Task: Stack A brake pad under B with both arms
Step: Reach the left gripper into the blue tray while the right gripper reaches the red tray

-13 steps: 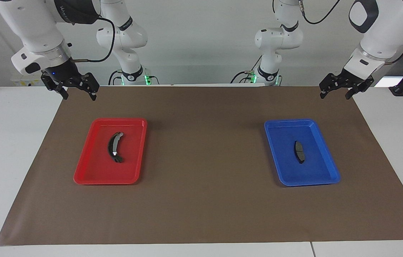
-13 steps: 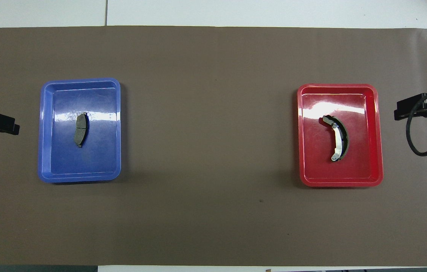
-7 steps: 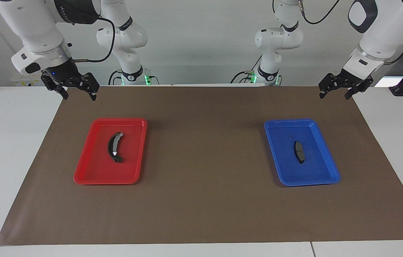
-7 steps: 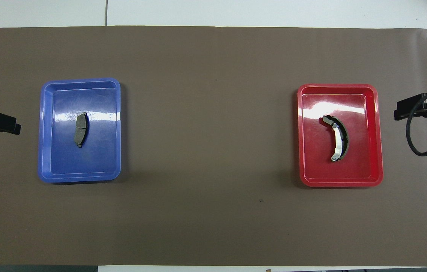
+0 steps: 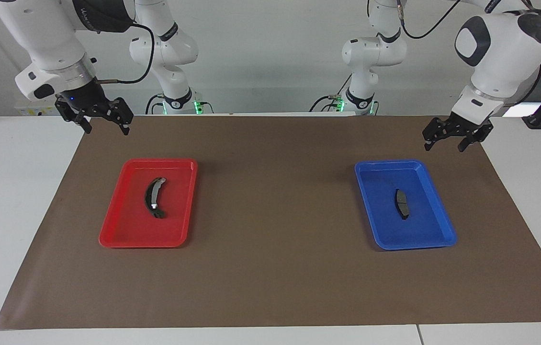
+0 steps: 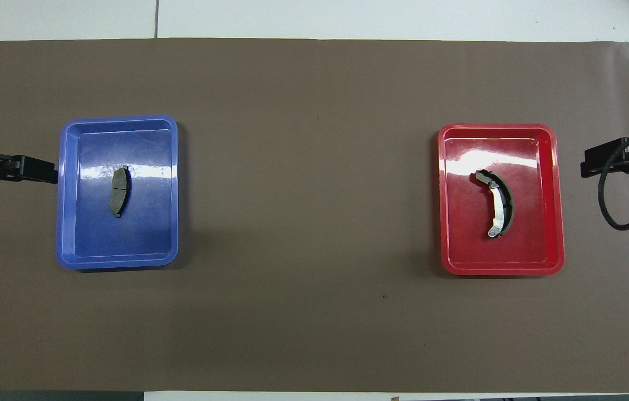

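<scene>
Small flat dark grey brake pad (image 5: pixel 401 204) lengthwise in blue plastic tray (image 5: pixel 438 239), toward table's centre from left gripper (image 5: pixel 444 140), spread open, empty; right gripper (image 5: pixel 107 124) open, waiting.

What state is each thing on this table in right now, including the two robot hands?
A brake pad: lying flat in the blue tray, untouched.
B: lying in the red tray, untouched.
Left gripper: fingers open, empty, in the air over the brown mat at the blue tray's edge.
Right gripper: fingers open, empty, waiting over the mat's edge at the right arm's end.
Brown mat: spread flat under both trays.
</scene>
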Available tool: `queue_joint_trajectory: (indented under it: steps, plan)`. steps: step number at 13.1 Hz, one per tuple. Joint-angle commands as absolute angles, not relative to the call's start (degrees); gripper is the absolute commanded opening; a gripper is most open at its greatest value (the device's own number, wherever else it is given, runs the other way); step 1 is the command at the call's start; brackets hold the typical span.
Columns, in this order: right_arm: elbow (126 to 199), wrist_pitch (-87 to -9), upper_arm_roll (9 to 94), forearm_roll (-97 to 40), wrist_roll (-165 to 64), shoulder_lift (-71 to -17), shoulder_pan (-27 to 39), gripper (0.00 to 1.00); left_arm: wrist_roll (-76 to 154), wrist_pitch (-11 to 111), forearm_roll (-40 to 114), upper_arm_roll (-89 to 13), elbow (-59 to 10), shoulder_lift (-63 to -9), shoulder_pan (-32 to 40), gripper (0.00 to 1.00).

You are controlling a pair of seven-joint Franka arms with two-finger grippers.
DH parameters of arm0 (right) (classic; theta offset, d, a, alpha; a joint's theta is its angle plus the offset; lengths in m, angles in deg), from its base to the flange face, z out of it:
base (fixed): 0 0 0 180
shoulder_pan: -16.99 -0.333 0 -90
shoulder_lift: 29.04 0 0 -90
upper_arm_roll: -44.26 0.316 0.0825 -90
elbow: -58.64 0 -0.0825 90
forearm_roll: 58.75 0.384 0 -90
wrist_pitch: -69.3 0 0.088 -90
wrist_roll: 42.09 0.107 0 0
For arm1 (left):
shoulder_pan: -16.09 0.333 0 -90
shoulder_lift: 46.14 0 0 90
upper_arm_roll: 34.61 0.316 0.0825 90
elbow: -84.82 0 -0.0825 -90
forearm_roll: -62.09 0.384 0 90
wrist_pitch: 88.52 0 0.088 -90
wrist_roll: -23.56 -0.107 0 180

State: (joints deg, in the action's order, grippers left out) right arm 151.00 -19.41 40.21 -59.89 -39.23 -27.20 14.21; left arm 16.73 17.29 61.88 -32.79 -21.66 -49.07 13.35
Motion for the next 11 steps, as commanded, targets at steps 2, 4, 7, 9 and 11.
queue_joint_trajectory:
  steps: [2, 4, 7, 9, 11]
  plan:
    - [151.98, -19.47, 40.48, -59.27, -40.16, -26.40, 14.71, 1.00, 16.18, 27.74, 62.53, -32.50, -27.76, -46.86, 12.66, 1.00]
    - [151.98, -19.47, 40.40, -59.27, -40.07, -26.40, 14.79, 1.00, 16.18, 32.30, 62.53, -32.41, -29.17, -44.04, 11.78, 1.00]
    - [151.98, -19.56, 40.39, -59.27, -40.07, -26.40, 14.79, 1.00, 16.27, 39.86, 62.53, -32.50, -33.03, -40.18, 11.43, 1.00]
    - [153.89, -20.60, 40.39, -59.27, -39.89, -25.53, 14.71, 1.00, 16.09, 44.96, 62.53, -32.41, -36.80, -39.38, 11.25, 1.00]
    - [161.34, -26.90, 40.39, -59.27, -40.07, -22.46, 14.97, 1.00, 16.09, 49.71, 62.53, -32.41, -40.50, -38.94, 11.26, 1.00]
